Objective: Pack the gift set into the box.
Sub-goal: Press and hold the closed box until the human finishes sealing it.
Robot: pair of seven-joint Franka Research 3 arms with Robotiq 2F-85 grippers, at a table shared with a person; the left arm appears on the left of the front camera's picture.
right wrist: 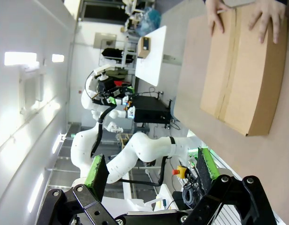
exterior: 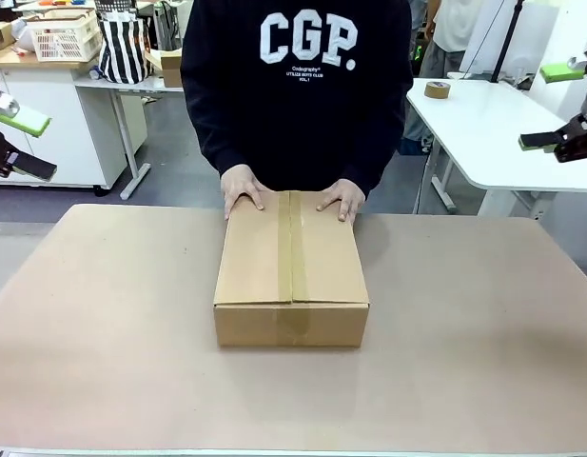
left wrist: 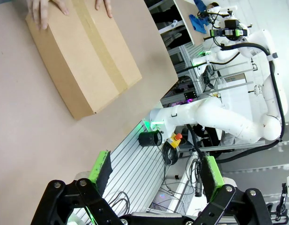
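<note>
The box (exterior: 291, 262) lies flat in the middle of the table, its flaps closed and a strip of brown tape running along the top seam. It also shows in the left wrist view (left wrist: 83, 56) and the right wrist view (right wrist: 242, 70). A person's two hands (exterior: 244, 190) (exterior: 342, 202) press on its far edge. The gift set is out of view. My left gripper (exterior: 27, 143) (left wrist: 156, 168) hangs open, high at the far left, well away from the box. At the far right, my right gripper (exterior: 555, 105) (right wrist: 151, 166) is open too, with nothing between its fingers.
The brown table top (exterior: 464, 362) is bare around the box. Behind on the right a white table holds a tape roll (exterior: 438, 89). A white basket (exterior: 65, 36) and a striped bag (exterior: 122, 48) stand on a table at the back left.
</note>
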